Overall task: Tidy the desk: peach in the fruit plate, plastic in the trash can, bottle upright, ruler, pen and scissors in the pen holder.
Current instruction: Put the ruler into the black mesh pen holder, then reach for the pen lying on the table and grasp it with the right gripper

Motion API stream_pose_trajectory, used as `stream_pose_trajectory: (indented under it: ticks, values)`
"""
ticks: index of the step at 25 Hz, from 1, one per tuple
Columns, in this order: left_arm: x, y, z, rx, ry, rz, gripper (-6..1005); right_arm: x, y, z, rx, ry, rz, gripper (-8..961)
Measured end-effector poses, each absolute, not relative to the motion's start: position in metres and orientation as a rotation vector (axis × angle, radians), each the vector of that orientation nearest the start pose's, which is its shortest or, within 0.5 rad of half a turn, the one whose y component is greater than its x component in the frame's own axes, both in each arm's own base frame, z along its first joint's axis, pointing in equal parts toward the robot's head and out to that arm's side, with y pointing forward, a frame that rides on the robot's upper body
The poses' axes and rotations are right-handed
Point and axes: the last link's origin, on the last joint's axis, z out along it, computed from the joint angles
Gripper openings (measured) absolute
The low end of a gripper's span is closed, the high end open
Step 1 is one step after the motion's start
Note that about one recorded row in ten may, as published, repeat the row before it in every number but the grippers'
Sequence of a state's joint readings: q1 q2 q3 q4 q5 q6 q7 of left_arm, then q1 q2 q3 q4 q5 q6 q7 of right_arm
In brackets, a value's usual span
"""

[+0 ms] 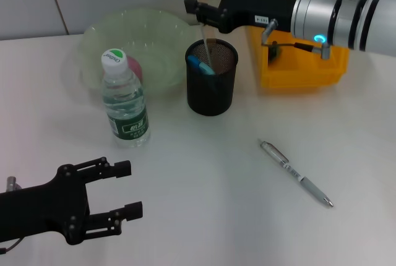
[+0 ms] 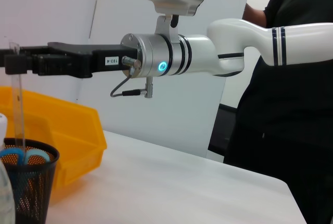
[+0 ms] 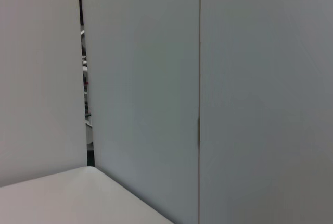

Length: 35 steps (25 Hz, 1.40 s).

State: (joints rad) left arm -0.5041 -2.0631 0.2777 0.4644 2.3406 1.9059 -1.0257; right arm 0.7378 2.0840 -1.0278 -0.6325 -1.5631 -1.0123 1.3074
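Right gripper [image 1: 199, 7], apparently pinching the ruler [image 1: 206, 48], reaches level above the pen holder [image 1: 212, 86].

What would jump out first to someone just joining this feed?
The right gripper holds a clear ruler upright, its lower end inside the black mesh pen holder, mid-table. Beside the holder to the left, a water bottle stands upright before the green fruit plate. A silver pen lies loose front right; the left gripper waits open, near-left.

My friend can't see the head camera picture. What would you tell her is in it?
The right gripper lowers a clear ruler into a black pen holder. A water bottle stands upright before a bowl, a pen lies on the table, and the left gripper waits open.
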Motion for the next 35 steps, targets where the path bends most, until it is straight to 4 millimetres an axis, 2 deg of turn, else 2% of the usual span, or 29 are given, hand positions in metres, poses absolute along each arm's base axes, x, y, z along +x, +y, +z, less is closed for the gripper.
stream_pose_trajectory:
  ticks: [9, 13, 14, 21, 22, 24, 27, 29, 32, 35]
  values:
    - [-0.285, 0.258, -0.003, -2.851, -0.453, -0.964, 766, 0.168, 0.433, -0.017, -2.445, 0.37, 0.708, 530]
    - [-0.286, 0.258, -0.003, -2.859, -0.451, -0.948, 766, 0.169, 0.432, -0.016, -2.433, 0.384, 0.732, 674]
    - [-0.287, 0.258, -0.003, -2.86, -0.449, -0.944, 766, 0.169, 0.431, -0.015, -2.431, 0.384, 0.744, 710]
    - [-0.291, 0.261, 0.001, -2.854, -0.434, -0.89, 767, 0.164, 0.418, 0.006, -2.458, 0.418, 0.839, 710]
    - [-0.29, 0.263, 0.002, -2.856, -0.426, -0.883, 767, 0.16, 0.409, 0.014, -2.51, 0.43, 0.823, 710]
    - [-0.289, 0.264, 0.003, -2.861, -0.42, -0.881, 767, 0.158, 0.405, 0.018, -2.539, 0.431, 0.802, 710]
    - [-0.286, 0.267, 0.003, -2.874, -0.409, -0.877, 767, 0.152, 0.387, 0.029, -2.673, 0.524, 0.652, 709]
    - [-0.285, 0.268, 0.003, -2.878, -0.405, -0.876, 766, 0.152, 0.384, 0.032, -2.694, 0.566, 0.612, 709]
    - [-0.28, 0.273, 0.001, -2.895, -0.377, -0.874, 766, 0.154, 0.375, 0.047, -2.721, 0.713, 0.463, 709]
    - [-0.277, 0.275, 0.0, -2.903, -0.357, -0.874, 766, 0.155, 0.372, 0.052, -2.722, 0.764, 0.45, 709]
